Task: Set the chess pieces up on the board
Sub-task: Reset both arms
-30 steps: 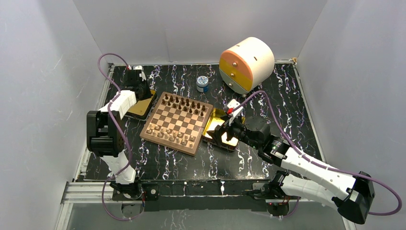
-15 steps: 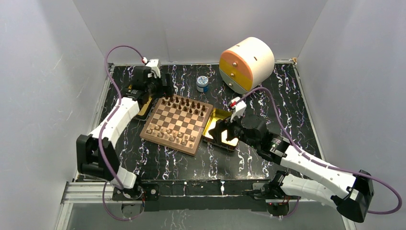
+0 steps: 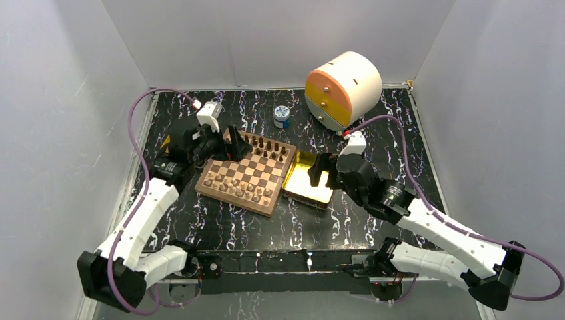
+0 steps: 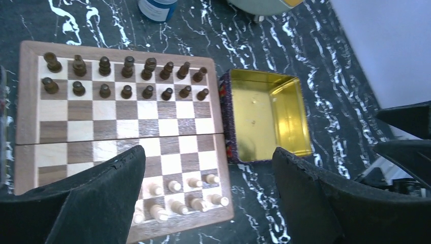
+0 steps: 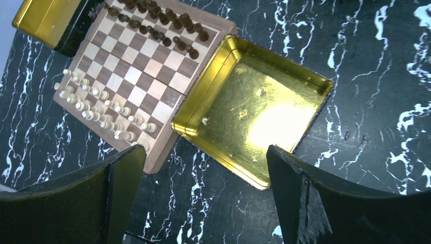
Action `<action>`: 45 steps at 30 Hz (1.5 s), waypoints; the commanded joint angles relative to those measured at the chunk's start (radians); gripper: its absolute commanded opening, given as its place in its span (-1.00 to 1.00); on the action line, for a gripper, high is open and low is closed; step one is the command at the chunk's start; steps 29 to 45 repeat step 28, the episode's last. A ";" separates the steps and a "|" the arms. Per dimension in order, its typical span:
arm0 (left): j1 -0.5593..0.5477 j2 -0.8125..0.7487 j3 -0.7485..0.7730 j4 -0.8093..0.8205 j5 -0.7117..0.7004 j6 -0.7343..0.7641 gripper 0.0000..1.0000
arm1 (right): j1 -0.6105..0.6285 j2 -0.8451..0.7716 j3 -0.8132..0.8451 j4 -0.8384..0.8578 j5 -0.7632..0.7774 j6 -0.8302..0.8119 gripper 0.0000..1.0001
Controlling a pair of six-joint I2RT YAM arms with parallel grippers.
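left tool (image 4: pixel 208 155) spread wide over the board (image 4: pixel 127 127), right tool (image 5: pixel 206 152) wide apart above the tray (image 5: pixel 284 81), dark pieces (image 4: pixel 124 76) and pale pieces (image 5: pixel 96 109) in rows at opposite ends

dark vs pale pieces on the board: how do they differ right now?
Colour: dark pieces are brown, pale pieces cream. Place: dark pieces fill the board's two far rows, pale pieces sit in its two near rows. Shared: both stand upright in two rows.
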 commanded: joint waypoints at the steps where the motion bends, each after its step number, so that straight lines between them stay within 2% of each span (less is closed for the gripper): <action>1: -0.008 -0.083 -0.053 0.034 0.014 -0.123 0.84 | 0.000 -0.049 0.059 -0.024 0.090 0.000 0.97; 8: -0.009 -0.164 -0.113 0.048 -0.056 -0.168 0.87 | 0.000 -0.088 0.049 -0.017 0.064 -0.015 0.97; 12: -0.009 -0.198 -0.144 0.072 -0.051 -0.167 0.88 | 0.000 -0.099 0.042 -0.003 0.053 -0.010 0.97; 45: -0.010 -0.199 -0.122 0.066 -0.063 -0.156 0.88 | 0.000 -0.136 0.022 -0.005 0.066 0.002 0.97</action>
